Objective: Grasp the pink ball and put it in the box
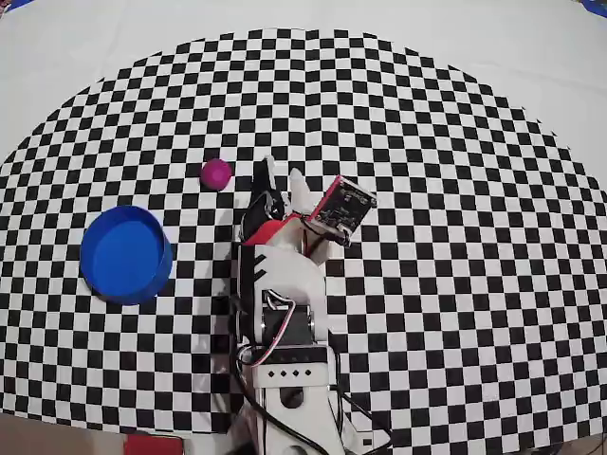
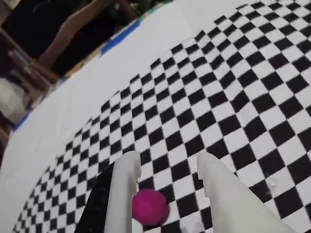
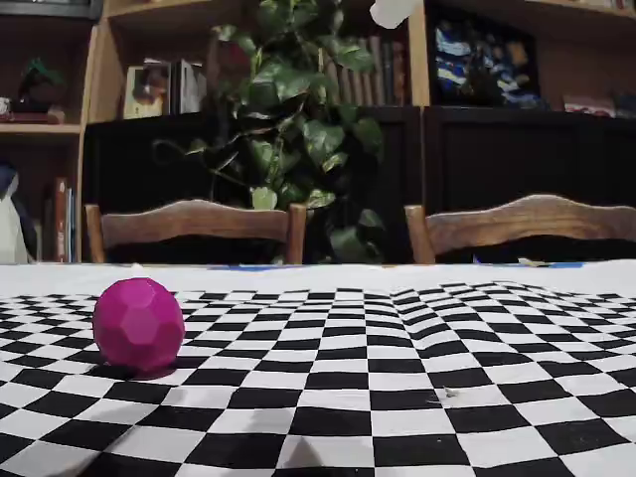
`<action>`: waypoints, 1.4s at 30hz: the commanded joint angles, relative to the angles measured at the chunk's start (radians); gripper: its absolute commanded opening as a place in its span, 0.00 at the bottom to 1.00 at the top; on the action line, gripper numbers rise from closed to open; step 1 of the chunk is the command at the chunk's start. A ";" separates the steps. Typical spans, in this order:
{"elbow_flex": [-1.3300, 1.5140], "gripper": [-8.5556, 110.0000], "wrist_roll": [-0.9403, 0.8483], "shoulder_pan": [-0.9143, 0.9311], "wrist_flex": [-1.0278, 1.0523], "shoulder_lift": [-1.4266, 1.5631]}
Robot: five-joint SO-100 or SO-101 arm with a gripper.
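Observation:
The pink ball (image 1: 216, 173) lies on the checkered cloth, left of and slightly beyond my gripper (image 1: 281, 171) in the overhead view, and apart from it. In the wrist view the pink ball (image 2: 150, 207) shows low between the two fingers, close to the left finger (image 2: 125, 189), with the gripper (image 2: 170, 158) open above the cloth. The fixed view shows only the pink ball (image 3: 138, 326) resting on the cloth, and a gripper fingertip at the top edge. The box (image 1: 125, 254), a round blue lidless container, stands upright and empty to the lower left of the ball.
The checkered cloth (image 1: 455, 190) covers most of the white table (image 1: 95, 47). The arm's base (image 1: 285, 379) stands at the near edge, with a red object (image 1: 152, 444) beside it. Two wooden chairs (image 3: 199, 224) stand behind the far edge.

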 commanded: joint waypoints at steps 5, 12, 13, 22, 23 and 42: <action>0.008 0.24 -0.229 0.005 -0.020 -0.005; 0.008 0.24 -0.408 0.003 -0.041 -0.003; 0.008 0.24 -0.436 0.003 -0.049 -0.003; 0.008 0.25 -0.506 0.005 -0.143 -0.008; 0.008 0.26 -0.508 0.006 -0.149 -0.009; 0.008 0.26 -0.508 -0.003 -0.179 -0.031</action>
